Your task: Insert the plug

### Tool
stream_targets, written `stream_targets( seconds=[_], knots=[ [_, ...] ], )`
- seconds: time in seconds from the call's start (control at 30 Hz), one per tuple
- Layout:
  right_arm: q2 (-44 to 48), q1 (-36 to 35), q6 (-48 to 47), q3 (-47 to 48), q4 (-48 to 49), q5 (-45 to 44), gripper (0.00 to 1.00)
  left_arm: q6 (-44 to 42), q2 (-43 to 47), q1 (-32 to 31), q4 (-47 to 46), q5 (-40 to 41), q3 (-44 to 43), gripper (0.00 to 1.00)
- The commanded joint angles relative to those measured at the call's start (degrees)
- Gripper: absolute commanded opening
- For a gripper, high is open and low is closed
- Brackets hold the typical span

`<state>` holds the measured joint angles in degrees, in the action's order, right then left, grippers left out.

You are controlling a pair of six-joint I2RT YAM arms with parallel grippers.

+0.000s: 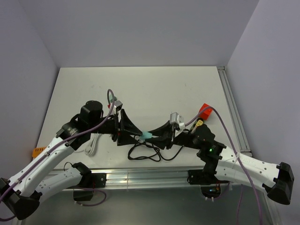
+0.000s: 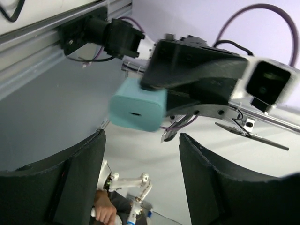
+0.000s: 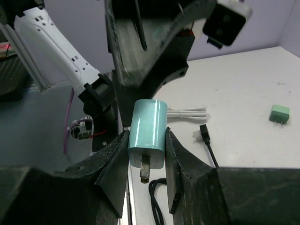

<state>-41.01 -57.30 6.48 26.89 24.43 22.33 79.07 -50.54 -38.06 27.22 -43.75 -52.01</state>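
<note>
We see the right gripper (image 3: 146,137) clenched on the teal wall charger (image 3: 149,123) (prongs showing); the left gripper (image 2: 140,140) gapes empty just beside it.

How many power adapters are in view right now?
2. A teal adapter held in the right gripper; a small green adapter lying on the table. More may be hidden.

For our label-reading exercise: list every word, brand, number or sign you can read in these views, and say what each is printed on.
No text can be read in any view.
The teal charger held in the right gripper shows plain faces.
The small green adapter bears no legible mark.
</note>
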Motion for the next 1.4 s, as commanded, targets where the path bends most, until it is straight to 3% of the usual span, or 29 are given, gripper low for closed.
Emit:
stream_targets(
  seconds=[0.0, 0.23, 0.8, 1.37],
  knots=[
    [2.2, -0.7, -1.0, 2.0, 1.5, 0.9, 0.0, -2.0, -1.3, 0.2, 4.8, -2.4, -2.1, 0.7],
    [2.9, -0.8, -0.2, 2.4, 1.2, 4.3, 0.0, -8.3, -4.6, 0.2, 7.3, -3.6, -4.9, 0.73],
    [0.3, -1.3, 3.6, 1.4, 9.2, 4.7, 0.0, -1.1, -1.1, 0.2, -2.6, -4.1, -1.4, 0.71],
    [-4.5, -1.5, 4.9, 2.4, 13.0, 4.9, 0.0, -0.8, 0.3, 0.0, -3.2, -4.7, -1.1, 0.63]
  ],
)
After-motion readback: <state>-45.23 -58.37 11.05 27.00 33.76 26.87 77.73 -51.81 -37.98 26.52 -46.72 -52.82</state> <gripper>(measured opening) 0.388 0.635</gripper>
